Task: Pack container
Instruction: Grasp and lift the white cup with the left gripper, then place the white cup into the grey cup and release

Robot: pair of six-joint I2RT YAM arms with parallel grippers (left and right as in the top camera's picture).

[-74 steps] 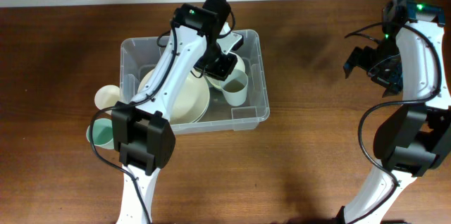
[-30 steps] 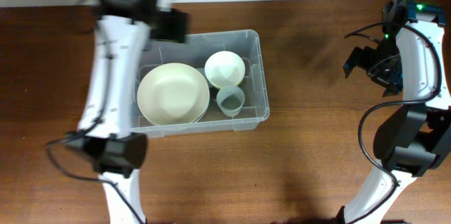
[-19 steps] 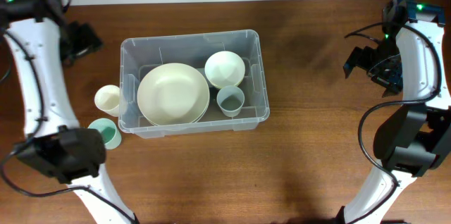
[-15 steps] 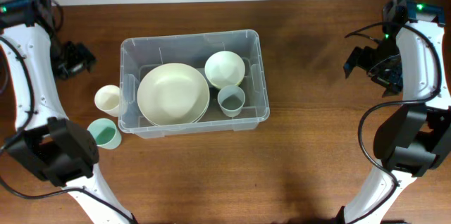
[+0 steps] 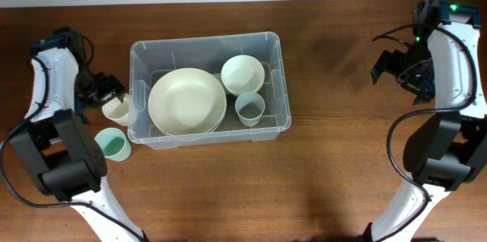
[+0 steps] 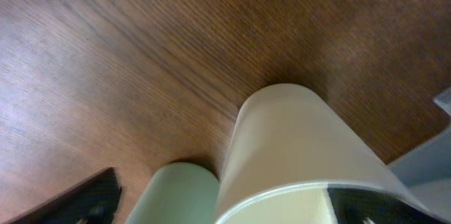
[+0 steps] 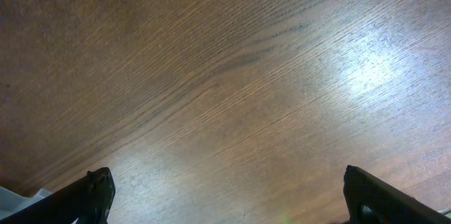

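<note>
The clear container [image 5: 275, 58] sits mid-table and holds a large cream plate [image 5: 186, 103], a pale green bowl [image 5: 243, 74] and a small grey-blue cup [image 5: 249, 109]. Just left of it stand a cream cup [image 5: 116, 109] and a green cup [image 5: 112, 144]. My left gripper [image 5: 105, 92] is low over the cream cup [image 6: 296, 146], jaws wide, with the cup's rim between the fingers [image 6: 77, 199] and no firm grip showing. The green cup [image 6: 180, 192] is beside it. My right gripper [image 5: 392, 71] hangs open over bare wood at the far right.
The container's corner [image 6: 438, 164] lies close on the right in the left wrist view. In the right wrist view the right gripper [image 7: 239, 210] has only wood grain between its fingers [image 7: 91, 192]. A pale wall edge runs along the table's back.
My left arm swung from the container out to the far left, then came down onto the cream cup, jaws narrowing slightly. The right arm has not moved.
</note>
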